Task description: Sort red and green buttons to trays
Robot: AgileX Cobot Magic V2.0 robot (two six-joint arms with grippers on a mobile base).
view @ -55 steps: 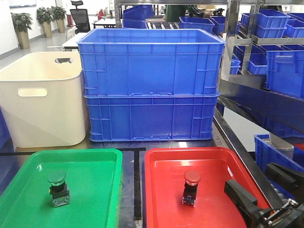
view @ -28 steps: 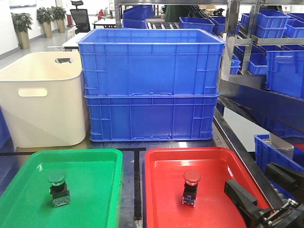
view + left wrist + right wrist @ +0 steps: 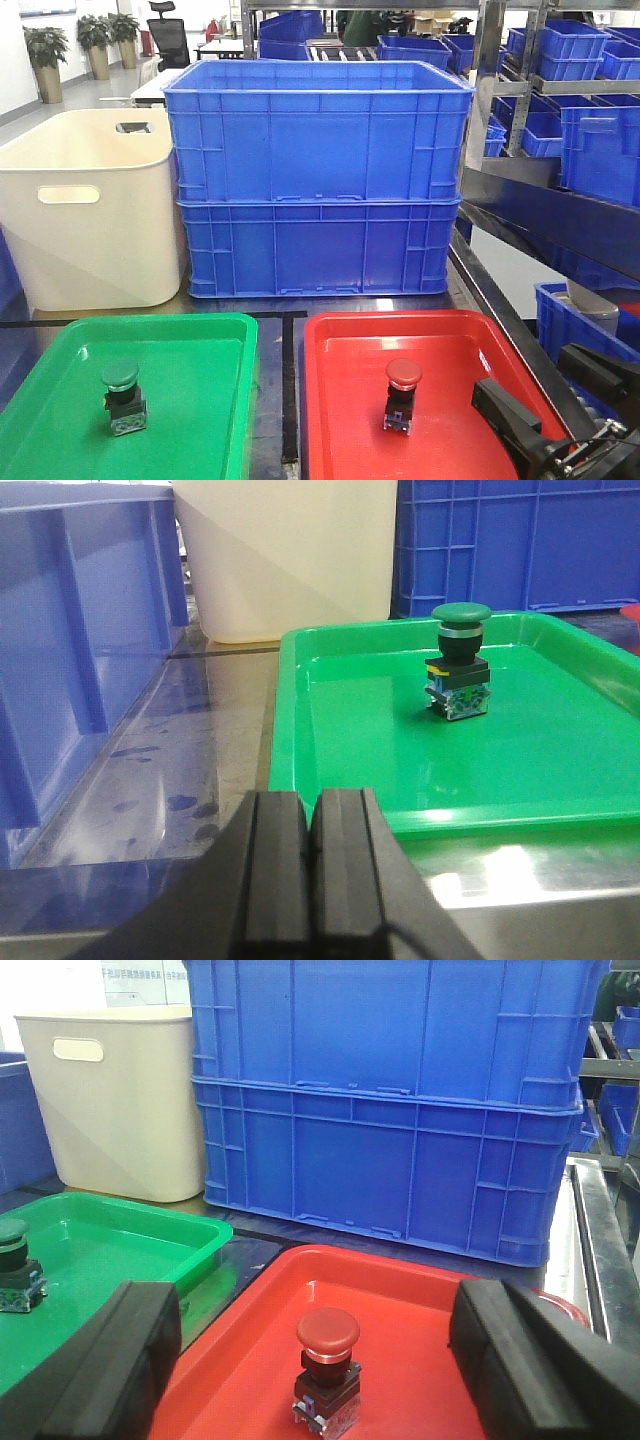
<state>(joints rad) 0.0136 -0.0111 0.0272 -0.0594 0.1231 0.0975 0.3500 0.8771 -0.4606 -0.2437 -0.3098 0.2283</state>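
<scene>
The green button (image 3: 121, 392) stands upright in the green tray (image 3: 195, 345), left of middle. In the red tray (image 3: 455, 355) the red button (image 3: 402, 392) stands upright, untouched. My right gripper (image 3: 315, 1305) is open; its black fingers (image 3: 115, 1360) flank the red button (image 3: 327, 1362) well apart from it, low over the red tray (image 3: 420, 1295). In the front view that right gripper (image 3: 560, 405) shows at the tray's right corner. My left gripper (image 3: 312, 825) is shut on nothing, at the near left corner of the green tray (image 3: 400, 770), well short of the green button (image 3: 460, 670).
Two stacked blue crates (image 3: 318, 180) and a cream tub (image 3: 90, 210) stand right behind the trays. Metal shelving with blue bins (image 3: 595, 130) runs along the right. Another blue crate (image 3: 70, 650) stands left of the green tray.
</scene>
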